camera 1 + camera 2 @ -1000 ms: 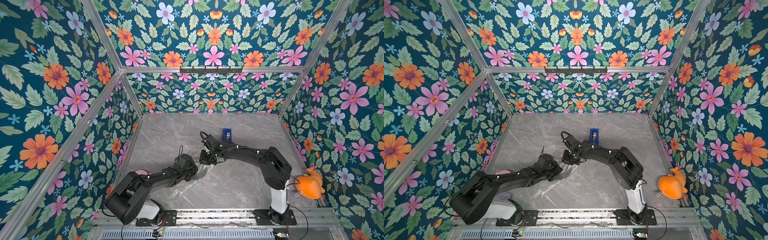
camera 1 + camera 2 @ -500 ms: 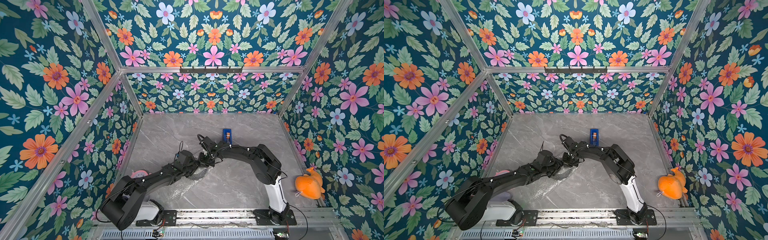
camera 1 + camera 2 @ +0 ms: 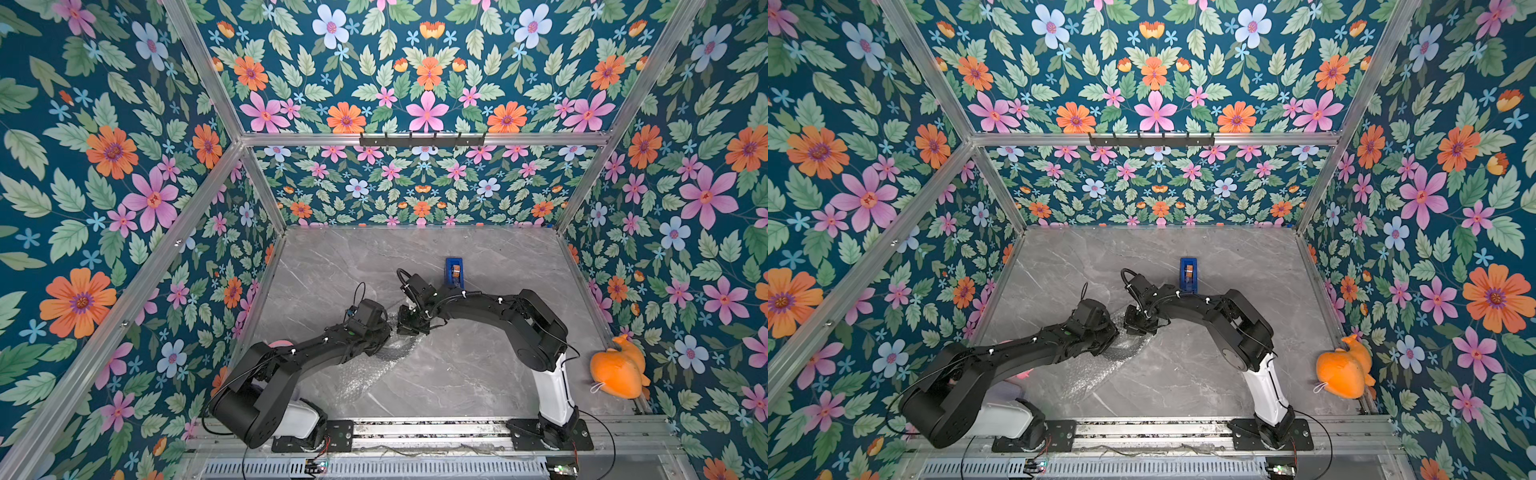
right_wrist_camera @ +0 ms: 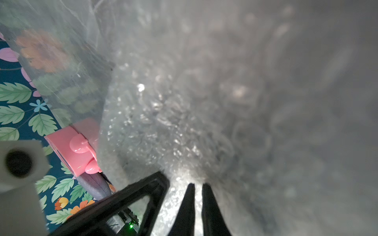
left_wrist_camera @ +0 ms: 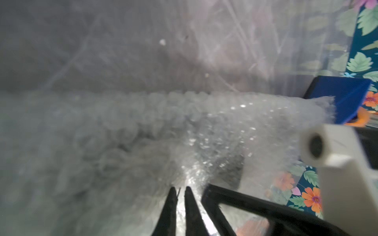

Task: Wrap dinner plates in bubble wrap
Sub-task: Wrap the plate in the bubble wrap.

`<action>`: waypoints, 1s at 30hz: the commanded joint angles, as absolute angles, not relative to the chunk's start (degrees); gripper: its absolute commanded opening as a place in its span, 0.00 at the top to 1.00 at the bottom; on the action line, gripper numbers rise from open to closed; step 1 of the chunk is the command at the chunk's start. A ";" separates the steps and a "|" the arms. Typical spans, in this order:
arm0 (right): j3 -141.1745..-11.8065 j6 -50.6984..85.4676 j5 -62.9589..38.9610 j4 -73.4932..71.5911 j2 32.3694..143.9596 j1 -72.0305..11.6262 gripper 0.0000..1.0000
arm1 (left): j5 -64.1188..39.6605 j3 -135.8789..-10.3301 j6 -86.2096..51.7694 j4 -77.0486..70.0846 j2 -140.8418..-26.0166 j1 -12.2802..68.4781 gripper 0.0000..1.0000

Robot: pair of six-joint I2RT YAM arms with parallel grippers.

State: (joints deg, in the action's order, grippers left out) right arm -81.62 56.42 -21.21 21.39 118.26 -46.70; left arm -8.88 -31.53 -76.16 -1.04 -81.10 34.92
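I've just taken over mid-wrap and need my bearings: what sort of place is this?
Probably a robot test cell, not a home: floral wall panels on an aluminium frame, a marble-look tabletop, and the left arm and right arm bolted to a rail along its front edge.

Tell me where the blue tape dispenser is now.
In both top views the blue tape dispenser stands on the grey table, slightly right of centre, just beyond the right arm toward the back wall.

You have 1 clear, shiny bubble wrap (image 3: 372, 368) (image 3: 1100, 365) sheet, crumpled and bunched, lying diagonally across the table's (image 3: 478, 374) near middle in both top views; the plate is hidden.
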 commanded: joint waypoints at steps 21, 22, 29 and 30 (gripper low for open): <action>-114.04 30.46 -9.52 52.06 128.80 -28.66 0.59 | -10.63 -28.92 -74.65 -2.69 -81.48 34.89 0.89; -115.19 30.65 -10.21 52.53 130.01 -28.15 0.59 | -10.63 -28.84 -74.69 -2.63 -81.55 34.89 0.89; -120.94 29.28 -15.07 53.00 135.97 -27.59 0.60 | -10.94 -27.96 -74.56 -2.82 -81.80 34.89 0.89; -121.43 29.09 -15.26 53.09 136.43 -27.57 0.60 | -10.98 -27.85 -74.60 -3.02 -81.95 34.88 0.89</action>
State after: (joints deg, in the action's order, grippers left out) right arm -120.09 30.61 -13.34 51.29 135.79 -27.55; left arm -10.68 -28.34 -75.42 -6.66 -81.45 34.89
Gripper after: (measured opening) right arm 0.406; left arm 0.107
